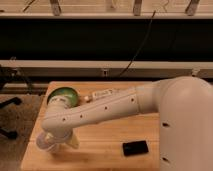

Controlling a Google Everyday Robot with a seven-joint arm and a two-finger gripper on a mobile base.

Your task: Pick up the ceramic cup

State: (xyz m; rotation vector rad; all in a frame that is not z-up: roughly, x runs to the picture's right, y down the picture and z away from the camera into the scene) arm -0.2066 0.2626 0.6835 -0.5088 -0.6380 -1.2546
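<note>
The ceramic cup [44,143] is small and pale, and stands near the front left corner of the wooden table [100,150]. My gripper [56,142] hangs from the white arm [100,111] and is down at the cup, right beside or around it. The wrist hides only the back right part of the cup, so most of it shows. The cup is not gripped. The cup still appears to rest at table level.
A wider green bowl [62,95] sits at the back left of the table, just behind my wrist. A flat black object [135,148] lies at the front right. The table's left and front edges are close to the cup. A dark rail runs behind the table.
</note>
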